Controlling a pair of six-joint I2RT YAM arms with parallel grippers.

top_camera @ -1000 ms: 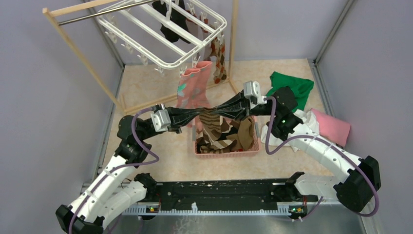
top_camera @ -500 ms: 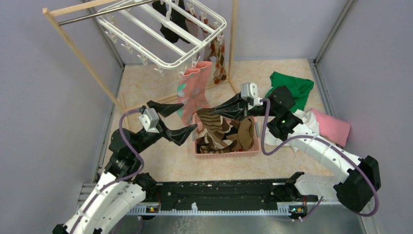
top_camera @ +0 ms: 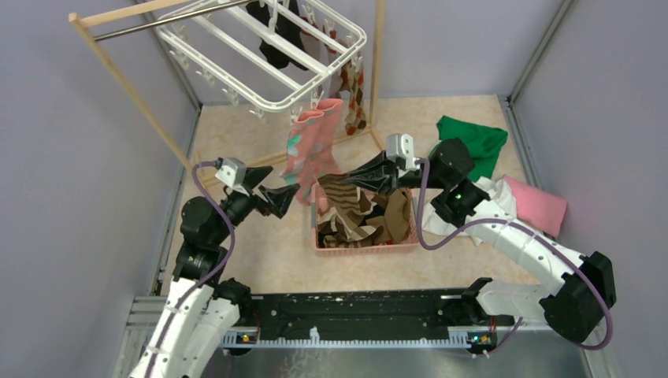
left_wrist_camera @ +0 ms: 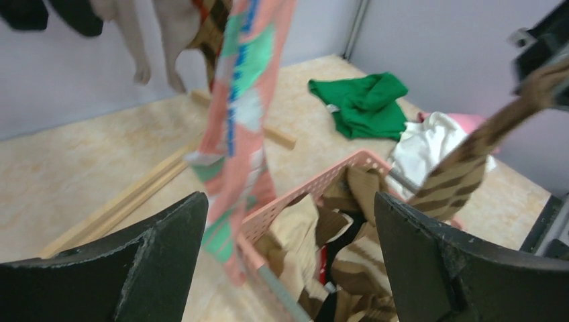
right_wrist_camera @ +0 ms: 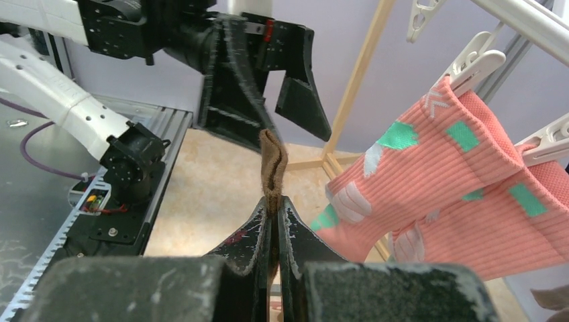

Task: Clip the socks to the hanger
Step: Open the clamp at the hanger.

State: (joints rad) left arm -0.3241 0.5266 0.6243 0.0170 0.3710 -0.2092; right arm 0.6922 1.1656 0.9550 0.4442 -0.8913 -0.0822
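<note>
A wooden rack [top_camera: 126, 87] stands at the far left corner of the table surface [top_camera: 260, 252], carrying the white hanger [top_camera: 268, 55]. A black sock [top_camera: 280, 35] and an argyle sock [top_camera: 356, 94] hang from its far clips. The pink-teal socks [top_camera: 315, 146] are clipped at its near right corner, and their toes reach down beside the basket.

The left gripper [top_camera: 272, 189] hovers left of those socks, fingers spread wide and holding nothing. At the middle of the surface sits a pink basket [top_camera: 366, 246] heaped with brown and striped socks. Above its far edge the right gripper [top_camera: 350, 178] is pinched tight on the top of a brown-cream striped sock [left_wrist_camera: 463, 168], which trails down into the basket.

Along the right edge lie a green cloth [top_camera: 473, 142], a white cloth [top_camera: 441, 213] and a pink cloth [top_camera: 539, 206], each touching the next.

The surface is mottled beige, and plain lavender-grey walls [top_camera: 79, 197] stand on three sides.
</note>
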